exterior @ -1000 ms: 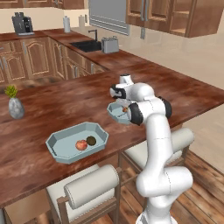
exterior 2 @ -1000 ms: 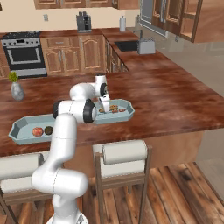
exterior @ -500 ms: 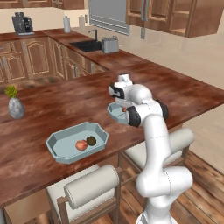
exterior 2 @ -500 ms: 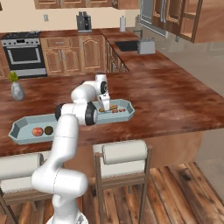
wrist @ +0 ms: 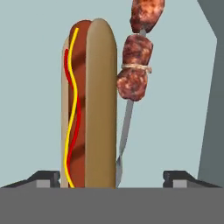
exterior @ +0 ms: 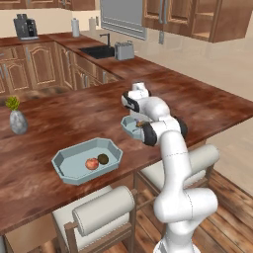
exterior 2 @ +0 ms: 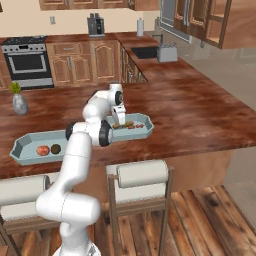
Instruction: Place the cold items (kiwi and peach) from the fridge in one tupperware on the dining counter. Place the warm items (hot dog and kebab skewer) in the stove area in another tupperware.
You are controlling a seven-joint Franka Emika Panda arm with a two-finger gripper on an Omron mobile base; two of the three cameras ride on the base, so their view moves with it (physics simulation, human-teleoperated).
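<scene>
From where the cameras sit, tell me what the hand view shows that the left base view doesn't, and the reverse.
Hand view alone: the hot dog with its mustard and ketchup lines, and the kebab skewer lying beside it, touching the bun.
Left base view alone: the other tupperware holding the peach and kiwi, and the vase on the dining counter.
Both: the pale blue tupperware under the hand.

Dark wood dining counter [exterior: 59, 123], two pale tupperware trays [exterior: 69, 160] [exterior 2: 145, 127], small vase [exterior: 18, 122]
</scene>
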